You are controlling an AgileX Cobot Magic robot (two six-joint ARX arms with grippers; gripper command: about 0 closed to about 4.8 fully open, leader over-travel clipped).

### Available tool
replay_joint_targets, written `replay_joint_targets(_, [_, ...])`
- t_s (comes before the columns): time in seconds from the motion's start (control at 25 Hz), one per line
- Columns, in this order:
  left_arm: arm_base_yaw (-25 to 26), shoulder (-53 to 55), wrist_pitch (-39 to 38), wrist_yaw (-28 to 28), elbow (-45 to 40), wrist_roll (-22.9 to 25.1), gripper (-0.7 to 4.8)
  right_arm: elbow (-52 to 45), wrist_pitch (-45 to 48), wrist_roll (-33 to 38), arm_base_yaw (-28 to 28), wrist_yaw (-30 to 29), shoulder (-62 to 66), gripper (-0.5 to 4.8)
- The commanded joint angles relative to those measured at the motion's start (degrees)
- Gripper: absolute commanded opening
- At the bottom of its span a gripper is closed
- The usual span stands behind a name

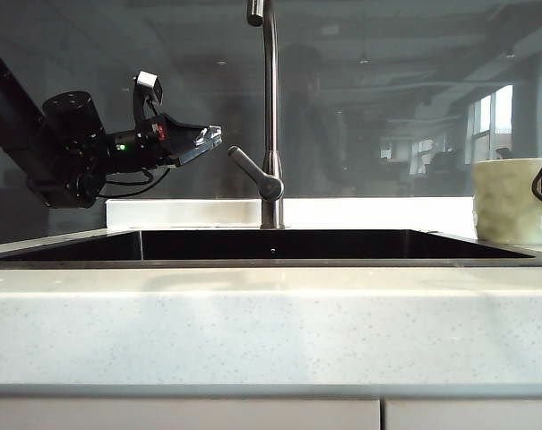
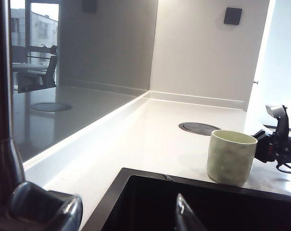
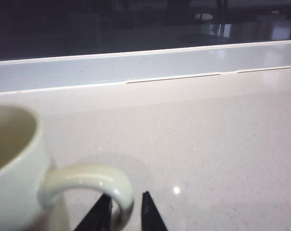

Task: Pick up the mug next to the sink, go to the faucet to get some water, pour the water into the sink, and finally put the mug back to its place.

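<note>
The pale cream mug (image 1: 508, 202) stands upright on the counter right of the sink (image 1: 271, 262), with its dimpled side (image 2: 230, 156) to the left wrist view. My right gripper (image 3: 126, 207) is open, low over the counter. The mug's loop handle (image 3: 92, 175) lies between its two fingers, with a gap on one side. My left gripper (image 1: 208, 139) hangs open and empty above the sink's left part, just left of the faucet (image 1: 271, 107) and its lever (image 1: 253, 170). One of its fingertips (image 2: 183, 214) shows over the black basin.
A low white upstand and dark glass backsplash (image 1: 387, 134) run behind the sink. A round black disc (image 2: 199, 127) is set in the counter beyond the mug. The speckled counter's front edge (image 1: 271, 387) runs across the near side.
</note>
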Motion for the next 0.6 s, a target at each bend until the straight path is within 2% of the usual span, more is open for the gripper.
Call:
replay_joint_targets(0.04, [0.1,-0.4,0.3,-0.1,0.3,-0.3,2.46,-1.2,1.9,0.2,0.1,0.3,-0.5,0.95])
replay_joint_targets(0.2, [0.0,-0.4,0.5,0.2,0.3,-2.1,2.46,-4.2,2.1,0.2,0.1,0.3,-2.3,0.95])
replay_joint_targets(0.24, [0.1,-0.4,1.2,0.5,0.3,-3.3,2.32,-5.7,2.2,0.2,0.1,0.2,-4.7,0.95])
replay_joint_targets(0.28, [0.2,-0.4,2.3,0.8,0.3,-4.3,1.90,-6.4,2.1,0.3,0.1,0.2,-6.1,0.95])
replay_joint_targets(0.32, [0.3,-0.4,4.1,1.2,0.3,-5.7,0.97,-7.3,2.2,0.8,0.1,0.2,-7.8,0.95])
replay_joint_targets(0.36, [0.5,-0.4,7.6,1.1,0.3,-8.2,-0.20,-8.3,2.1,2.1,0.1,0.3,-10.2,0.95])
replay_joint_targets(0.4, [0.5,-0.4,9.6,0.6,0.3,-9.8,-0.03,-9.2,2.1,3.2,0.1,0.3,-12.2,0.95])
replay_joint_targets(0.48, [0.7,-1.4,9.6,0.6,0.3,-14.3,-0.04,-11.1,1.8,5.4,0.1,0.3,-17.5,0.86])
replay_joint_targets(0.56, [0.9,-2.5,9.6,1.6,0.3,-16.9,-0.03,-12.3,0.5,7.2,0.2,0.0,-21.9,0.08])
replay_joint_targets(0.6, [1.0,-3.3,9.6,2.1,0.3,-18.2,-0.02,-12.7,-1.1,7.5,0.5,-0.2,-24.8,-0.05])
